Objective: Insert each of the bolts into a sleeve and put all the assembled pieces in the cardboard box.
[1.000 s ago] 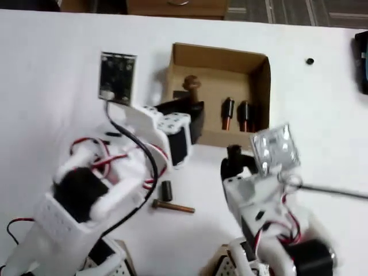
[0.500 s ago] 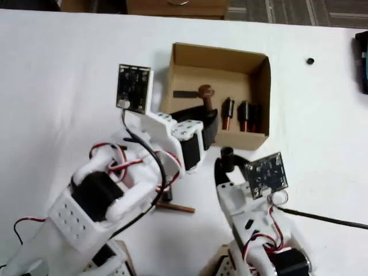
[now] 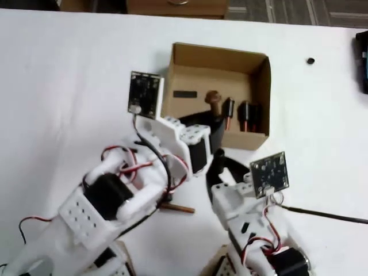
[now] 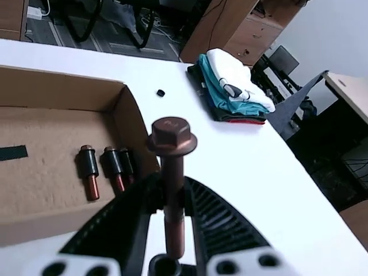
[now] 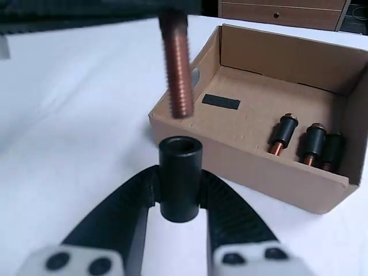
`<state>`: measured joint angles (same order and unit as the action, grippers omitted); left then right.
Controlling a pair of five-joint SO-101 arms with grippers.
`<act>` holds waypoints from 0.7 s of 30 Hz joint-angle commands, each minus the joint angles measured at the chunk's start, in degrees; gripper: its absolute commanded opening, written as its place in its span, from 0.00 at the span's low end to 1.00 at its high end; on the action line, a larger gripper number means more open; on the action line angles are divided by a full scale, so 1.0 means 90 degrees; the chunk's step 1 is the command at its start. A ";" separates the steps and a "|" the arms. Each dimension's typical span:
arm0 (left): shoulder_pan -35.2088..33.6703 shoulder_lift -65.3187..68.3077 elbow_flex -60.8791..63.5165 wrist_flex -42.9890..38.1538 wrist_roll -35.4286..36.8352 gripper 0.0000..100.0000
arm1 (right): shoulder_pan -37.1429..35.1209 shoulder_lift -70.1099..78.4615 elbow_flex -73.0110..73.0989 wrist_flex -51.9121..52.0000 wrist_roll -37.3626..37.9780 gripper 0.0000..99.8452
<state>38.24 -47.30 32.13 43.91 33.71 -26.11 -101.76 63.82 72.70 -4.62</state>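
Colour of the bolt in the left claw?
Copper-brown; the bolt shows best in the left wrist view.

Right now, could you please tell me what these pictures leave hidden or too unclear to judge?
High view: loose bolt on the table, partly covered by the left arm.
Right wrist view: held bolt, head cut off by the picture's edge.
Right wrist view: third assembled piece, lower part hidden by the wall of the cardboard box.
High view: small black item, too small to identify.

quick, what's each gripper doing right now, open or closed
left gripper: closed, holding a copper bolt.
right gripper: closed, holding a black sleeve.
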 commanded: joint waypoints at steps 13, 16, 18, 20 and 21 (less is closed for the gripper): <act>0.0059 -0.0195 0.0112 -0.0117 -0.0352 0.02 | -0.0093 -0.0063 -0.0059 -0.0142 0.0020 0.02; 0.0059 -0.0205 0.0103 0.0176 -0.0313 0.02 | -0.0063 -0.0063 -0.0059 -0.0142 0.0020 0.02; 0.0059 -0.0205 0.0103 0.0225 -0.0303 0.02 | -0.0083 -0.0063 -0.0049 -0.0142 0.0020 0.02; 0.0059 -0.0205 0.0103 0.0215 -0.0303 0.02 | -0.0093 -0.0063 -0.0039 -0.0142 0.0020 0.02; 0.0059 -0.0205 0.0103 0.0215 -0.0303 0.02 | -0.0093 -0.0063 -0.0039 -0.0142 0.0020 0.02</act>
<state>38.24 -47.30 33.36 45.67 30.99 -26.64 -101.76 63.82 72.70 -4.62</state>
